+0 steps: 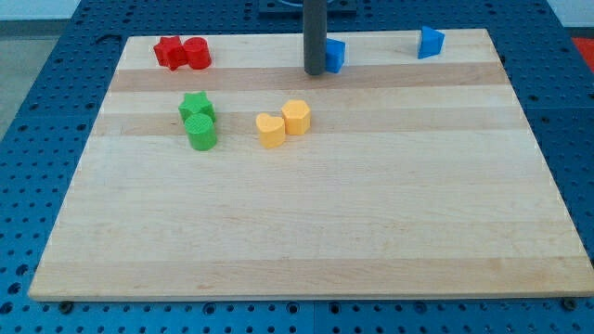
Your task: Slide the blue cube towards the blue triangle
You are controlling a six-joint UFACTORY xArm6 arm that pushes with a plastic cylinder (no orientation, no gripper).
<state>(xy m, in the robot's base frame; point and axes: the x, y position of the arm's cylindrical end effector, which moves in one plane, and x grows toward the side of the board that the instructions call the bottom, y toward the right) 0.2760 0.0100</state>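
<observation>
The blue cube (335,55) sits near the view's top edge of the wooden board, a little right of centre. The blue triangle (430,43) lies further to the view's right along the same top edge, well apart from the cube. My tip (315,71) stands right against the cube's left side, and the dark rod hides part of that side.
Two red blocks (182,53) touch each other at the top left. A green star (196,106) and a green cylinder (201,133) sit together left of centre. Two yellow blocks (283,123) touch near the centre. The wooden board (306,223) rests on a blue perforated table.
</observation>
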